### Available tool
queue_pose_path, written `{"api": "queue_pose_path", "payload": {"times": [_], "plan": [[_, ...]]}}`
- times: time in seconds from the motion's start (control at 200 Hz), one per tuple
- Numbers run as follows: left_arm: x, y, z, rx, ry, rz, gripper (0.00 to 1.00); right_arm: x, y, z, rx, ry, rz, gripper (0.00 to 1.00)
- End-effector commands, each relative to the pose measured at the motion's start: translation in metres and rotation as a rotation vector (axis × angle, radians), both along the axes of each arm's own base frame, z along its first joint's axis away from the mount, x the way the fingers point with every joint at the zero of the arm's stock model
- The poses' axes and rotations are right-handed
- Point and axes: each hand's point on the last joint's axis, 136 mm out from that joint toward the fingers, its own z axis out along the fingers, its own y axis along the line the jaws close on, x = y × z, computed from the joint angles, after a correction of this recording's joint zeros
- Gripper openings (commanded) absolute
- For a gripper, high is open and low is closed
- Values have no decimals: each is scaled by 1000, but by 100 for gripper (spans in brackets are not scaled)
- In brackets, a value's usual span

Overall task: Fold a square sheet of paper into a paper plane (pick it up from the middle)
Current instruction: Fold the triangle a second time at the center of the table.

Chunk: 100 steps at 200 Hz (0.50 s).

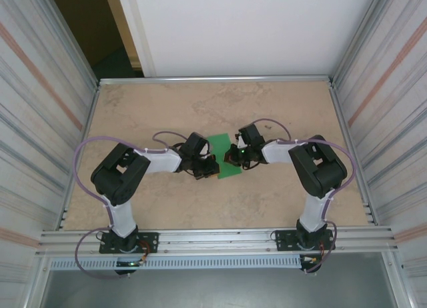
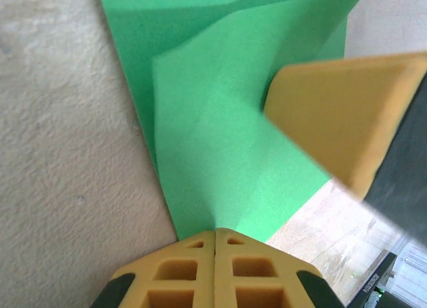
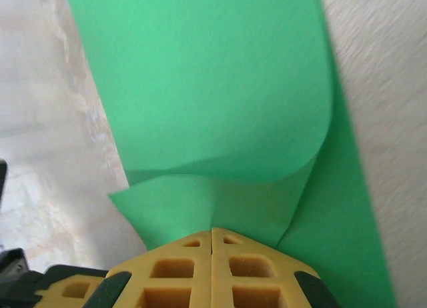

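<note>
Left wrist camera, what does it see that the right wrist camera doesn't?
Only the left wrist view shows straight creases in the square sheet of paper and a big yellow pad at the right. Only the right wrist view shows the paper curling over in a smooth bend. Both show green paper over the tan table, pinched in shut jaws: left gripper in one, right gripper in the other.
</note>
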Motion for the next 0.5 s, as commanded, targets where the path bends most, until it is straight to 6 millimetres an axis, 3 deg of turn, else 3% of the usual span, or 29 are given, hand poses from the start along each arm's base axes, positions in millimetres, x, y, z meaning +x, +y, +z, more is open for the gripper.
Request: {"api": "queue_pose_path", "payload": {"times": [0.0, 0.18, 0.291, 0.366, 0.421, 0.496], "plan": [[-54, 58, -68, 282, 228, 34, 0, 43, -47, -21, -57, -4, -164, 0], [-49, 54, -63, 264, 211, 28, 0, 67, -63, -3, -58, -47, -194, 0], [-38, 44, -48, 233, 169, 5, 0, 71, -63, 28, -62, -110, -171, 0], [-24, 31, -29, 181, 118, -21, 0, 66, -65, 47, -61, -138, -165, 0], [-7, 17, -4, 122, 51, -32, 0, 59, -67, 60, -58, -155, -161, 1], [20, -2, 37, 39, -47, -40, 8, 46, -67, 71, -41, -166, -148, 12]]}}
